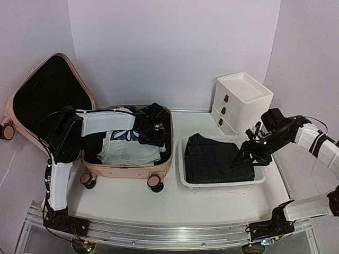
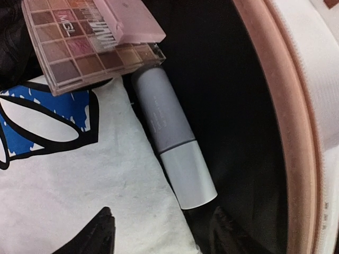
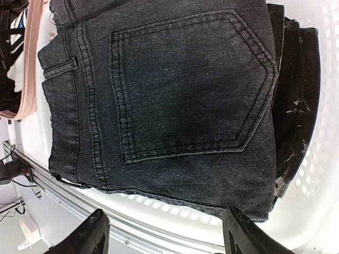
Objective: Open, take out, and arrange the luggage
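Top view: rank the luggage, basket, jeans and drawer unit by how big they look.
1. luggage
2. basket
3. jeans and drawer unit: too alike to rank

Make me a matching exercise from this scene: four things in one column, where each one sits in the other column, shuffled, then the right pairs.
Things
1. folded dark jeans
2. eyeshadow palette
3. grey tube
4. white drawer unit

Places
A. beside the T-shirt, in the pink suitcase
B. standing behind the white basket
C. partly over the T-shirt
D. inside the white basket

Pairs: 1-D, 2-C, 3-A, 4-B
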### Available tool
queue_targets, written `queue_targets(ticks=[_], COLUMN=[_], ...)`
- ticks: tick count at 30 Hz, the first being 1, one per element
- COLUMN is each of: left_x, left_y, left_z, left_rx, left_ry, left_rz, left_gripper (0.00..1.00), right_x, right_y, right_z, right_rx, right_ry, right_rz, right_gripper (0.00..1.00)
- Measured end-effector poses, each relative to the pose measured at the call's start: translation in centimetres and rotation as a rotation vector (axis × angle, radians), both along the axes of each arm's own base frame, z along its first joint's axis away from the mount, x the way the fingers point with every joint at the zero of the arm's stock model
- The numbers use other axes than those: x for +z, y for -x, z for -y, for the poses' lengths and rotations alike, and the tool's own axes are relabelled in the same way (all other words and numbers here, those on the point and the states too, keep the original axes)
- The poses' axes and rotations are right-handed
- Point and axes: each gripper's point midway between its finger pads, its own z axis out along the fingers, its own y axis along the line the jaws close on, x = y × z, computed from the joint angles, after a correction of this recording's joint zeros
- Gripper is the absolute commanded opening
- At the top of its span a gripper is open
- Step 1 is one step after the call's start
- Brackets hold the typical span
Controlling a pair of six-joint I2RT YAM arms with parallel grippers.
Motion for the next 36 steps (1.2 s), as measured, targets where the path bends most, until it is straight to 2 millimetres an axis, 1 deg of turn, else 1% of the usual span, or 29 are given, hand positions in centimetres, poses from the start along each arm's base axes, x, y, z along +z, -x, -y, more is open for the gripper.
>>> queue_targets(ticks=[1, 4, 11, 16, 19, 23, 25, 26, 31, 33, 36], left_x=[-0.2, -1.0, -1.6, -3.4, -4.4, -4.4, -4.6, -4.6, -4.9, -4.8, -4.8], left_y=[0.0, 0.2, 0.1, 0.2, 0.2, 0.0, -0.2, -0.3, -0.6, -0.8, -1.0], left_z=[0.0, -0.4, -0.8, -1.2, -1.3, -1.3, -1.2, -1.2, -1.3, -1.6, -1.7], left_rx=[0.009, 0.031, 0.054, 0.058, 0.061, 0.063, 0.066, 0.067, 0.069, 0.069, 0.059], left_ry=[-0.006, -0.033, -0.052, -0.099, -0.120, -0.131, -0.139, -0.147, -0.177, -0.186, -0.189], left_rz=[0.000, -0.009, -0.013, -0.041, -0.054, -0.055, -0.051, -0.050, -0.037, -0.032, -0.029], left_gripper=[0.57, 0.56, 0.58, 0.59, 0.64, 0.72, 0.72, 0.71, 0.55, 0.48, 0.34], right_x=[0.1, 0.4, 0.8, 1.4, 1.9, 2.6, 2.8, 2.9, 3.7, 4.5, 6.2], right_y=[0.0, 0.3, 0.3, -0.2, -0.8, -1.5, -1.9, -2.1, -3.3, -4.1, -5.2], right_z=[0.0, 0.1, 0.0, -0.2, -0.4, -0.8, -1.1, -1.3, -2.3, -3.1, -4.9], right_rx=[0.000, 0.000, 0.005, 0.010, 0.013, 0.018, 0.019, 0.019, 0.017, 0.027, 0.062], right_ry=[-0.001, -0.002, -0.004, -0.009, -0.016, -0.028, -0.039, -0.046, -0.081, -0.090, -0.109], right_rz=[0.001, 0.006, 0.011, 0.011, 0.022, 0.031, 0.032, 0.033, 0.045, 0.062, 0.112], right_gripper=[0.75, 0.76, 0.76, 0.76, 0.76, 0.76, 0.76, 0.76, 0.76, 0.76, 0.76])
